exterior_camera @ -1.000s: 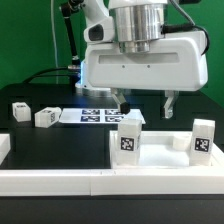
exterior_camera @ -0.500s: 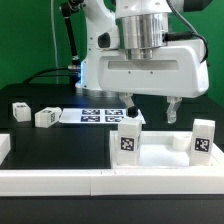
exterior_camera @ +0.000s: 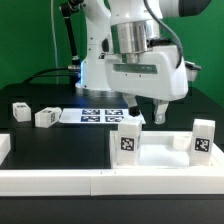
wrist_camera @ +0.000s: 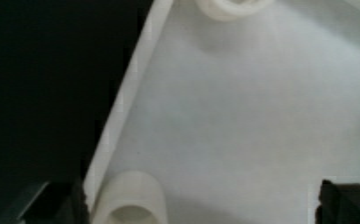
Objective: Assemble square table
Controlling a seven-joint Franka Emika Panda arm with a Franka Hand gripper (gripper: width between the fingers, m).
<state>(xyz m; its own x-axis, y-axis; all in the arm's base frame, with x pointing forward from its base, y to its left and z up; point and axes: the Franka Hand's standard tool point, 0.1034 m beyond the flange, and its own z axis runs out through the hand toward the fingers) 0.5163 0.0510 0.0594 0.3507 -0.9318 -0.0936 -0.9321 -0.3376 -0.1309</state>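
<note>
The white square table top (exterior_camera: 162, 152) lies at the exterior view's right and fills the wrist view (wrist_camera: 248, 110), where two round raised sockets (wrist_camera: 131, 203) show on it. My gripper (exterior_camera: 144, 110) hangs just above the top's far part, open and empty, with its fingers (wrist_camera: 349, 200) spread wide. Two tagged white legs (exterior_camera: 128, 140) (exterior_camera: 203, 140) stand upright at the top's near side; I cannot tell if they are fixed. Two more tagged legs (exterior_camera: 20, 111) (exterior_camera: 46, 117) lie loose at the far left.
The marker board (exterior_camera: 98, 115) lies behind the top. Low white border rails (exterior_camera: 60, 180) run along the front and the exterior view's left edge of the black mat. The arm's base and cables stand at the back.
The gripper has turned about its vertical axis over the table top, so its body and fingers now look narrower in the exterior view. It stays open. Nothing else moved.
</note>
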